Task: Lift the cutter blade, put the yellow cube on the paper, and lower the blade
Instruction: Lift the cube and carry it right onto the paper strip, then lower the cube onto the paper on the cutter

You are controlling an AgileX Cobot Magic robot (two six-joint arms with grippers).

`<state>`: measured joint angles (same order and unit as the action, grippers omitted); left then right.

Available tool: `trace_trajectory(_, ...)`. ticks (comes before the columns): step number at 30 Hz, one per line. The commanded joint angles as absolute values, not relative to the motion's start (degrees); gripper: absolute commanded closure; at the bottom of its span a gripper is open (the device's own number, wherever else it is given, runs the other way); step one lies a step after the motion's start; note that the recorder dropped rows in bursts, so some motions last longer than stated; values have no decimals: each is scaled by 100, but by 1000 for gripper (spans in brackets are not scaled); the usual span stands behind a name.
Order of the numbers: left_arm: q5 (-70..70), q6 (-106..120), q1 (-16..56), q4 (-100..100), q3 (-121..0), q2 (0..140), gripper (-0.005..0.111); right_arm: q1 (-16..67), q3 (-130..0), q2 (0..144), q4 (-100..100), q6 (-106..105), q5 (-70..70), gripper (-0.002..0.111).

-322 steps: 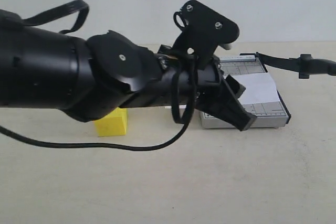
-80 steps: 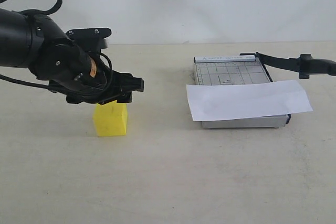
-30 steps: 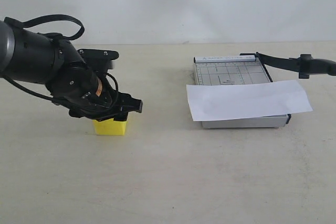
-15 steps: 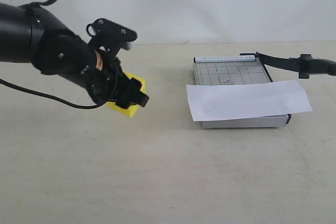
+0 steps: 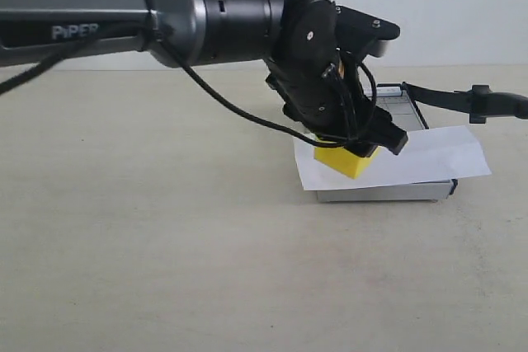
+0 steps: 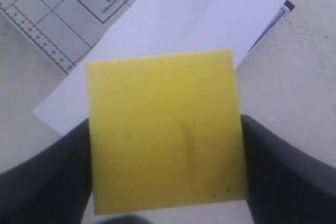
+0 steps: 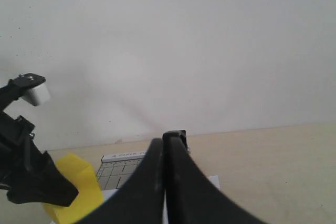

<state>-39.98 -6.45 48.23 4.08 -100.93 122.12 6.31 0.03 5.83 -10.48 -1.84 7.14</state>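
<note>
My left gripper (image 5: 356,152) is shut on the yellow cube (image 5: 346,161), one black finger on each side face (image 6: 164,145). The cube hangs tilted just over the near left part of the white paper (image 5: 437,154), which lies across the grey gridded cutter board (image 5: 388,194). In the left wrist view the cube (image 6: 163,129) covers much of the paper (image 6: 210,14). The cutter blade (image 5: 437,96) stands raised off the board to the right. My right gripper (image 5: 495,103) is shut, and its fingers (image 7: 152,182) press together.
The beige table (image 5: 165,245) stretches to the left and front of the cutter. A pale wall (image 5: 462,6) stands behind it. My left arm (image 5: 214,14) reaches across the middle and hides the board's far left corner.
The left gripper lifted the yellow cube off the table at the left and carried it right, over the paper. The right gripper and the blade stayed put.
</note>
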Motion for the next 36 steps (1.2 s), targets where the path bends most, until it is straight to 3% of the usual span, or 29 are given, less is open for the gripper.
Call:
trace_trajectory(1,-4246,-825,4854,365,-10777,12684,102,646,0,566,-1020,-182,786,109)
trace_trajectory(18,-4957,-912,4854,499,-12619,13799,102,646,0,566,-1020,-182,786,109)
trace_trajectory(36,-4946,-954,4714,489,-12701,13844,102,646,0,566,-1020,-182,786,109)
